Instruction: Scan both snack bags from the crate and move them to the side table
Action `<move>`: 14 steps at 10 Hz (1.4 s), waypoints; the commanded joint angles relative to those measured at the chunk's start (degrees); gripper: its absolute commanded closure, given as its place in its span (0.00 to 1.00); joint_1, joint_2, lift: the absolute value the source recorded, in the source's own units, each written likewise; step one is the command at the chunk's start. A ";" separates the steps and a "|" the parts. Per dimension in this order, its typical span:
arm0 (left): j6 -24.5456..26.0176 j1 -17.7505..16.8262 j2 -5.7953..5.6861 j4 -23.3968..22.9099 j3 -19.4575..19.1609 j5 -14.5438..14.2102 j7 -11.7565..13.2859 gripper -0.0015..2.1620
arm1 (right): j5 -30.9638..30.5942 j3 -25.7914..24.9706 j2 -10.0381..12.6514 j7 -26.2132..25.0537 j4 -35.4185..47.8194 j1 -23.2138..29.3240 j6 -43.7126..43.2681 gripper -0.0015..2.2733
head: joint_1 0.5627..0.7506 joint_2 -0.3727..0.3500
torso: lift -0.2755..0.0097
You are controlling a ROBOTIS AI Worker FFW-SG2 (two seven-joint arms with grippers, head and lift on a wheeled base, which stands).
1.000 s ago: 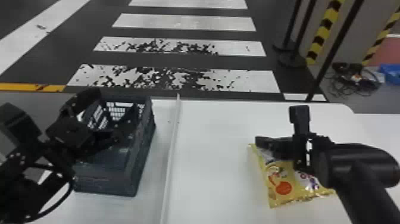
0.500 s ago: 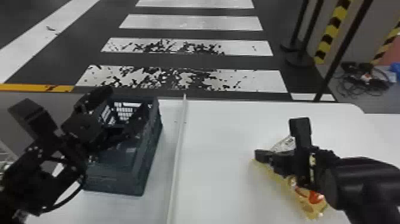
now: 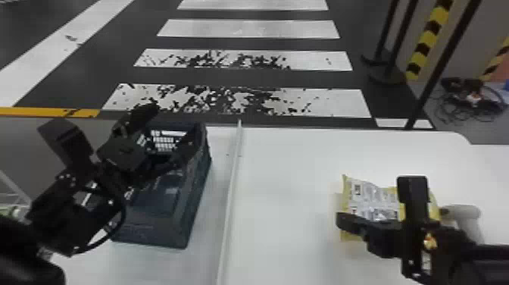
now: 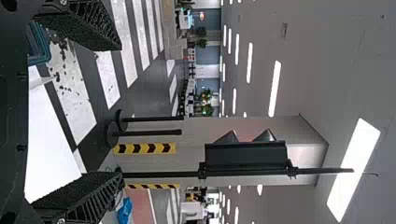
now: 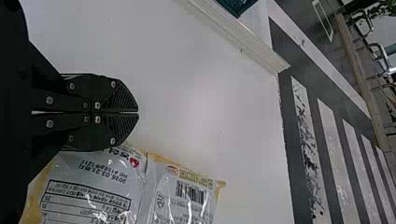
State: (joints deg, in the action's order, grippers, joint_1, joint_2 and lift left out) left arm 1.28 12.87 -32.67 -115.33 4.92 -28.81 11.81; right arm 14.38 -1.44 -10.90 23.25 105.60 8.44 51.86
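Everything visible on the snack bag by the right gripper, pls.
Snack bag: glossy, creased, plastic-looking film, yellow edges round a pale grey-white panel with dark print, a barcode and a seam between two printed sections. Looks sealed. It lies flat, panel up, on the white table, right of the divider strip. Right gripper is shut at its edge, not gripping it; contact unclear.

indoor hall with painted crosswalk (image 3: 248, 29)

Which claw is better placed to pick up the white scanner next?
Right, I'd say: the right claw, shut and empty, is near the scanner; the left claw is across the divider, by the crate.
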 commanded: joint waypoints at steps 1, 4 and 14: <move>-1.31 -0.75 -0.65 0.90 0.53 -0.72 0.05 0.02 | 1.70 -3.31 0.00 0.13 4.70 5.36 -0.92 0.94 | 0.70 0.55 | 0.63; -2.55 -1.18 -1.26 1.78 0.53 -1.42 0.05 0.02 | 5.66 -8.41 0.26 0.66 11.56 13.62 -2.68 0.94 | 0.70 0.51 | 0.63; -3.25 -1.18 0.59 1.87 1.14 -0.81 0.49 0.02 | 5.57 -0.59 1.76 1.36 3.12 -0.18 5.06 0.94 | 0.70 0.60 | 0.63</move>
State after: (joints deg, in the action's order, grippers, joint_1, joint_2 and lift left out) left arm -1.97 11.67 -32.10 -113.41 5.97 -29.68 12.30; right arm 19.98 -2.31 -9.18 24.61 110.60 8.90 57.78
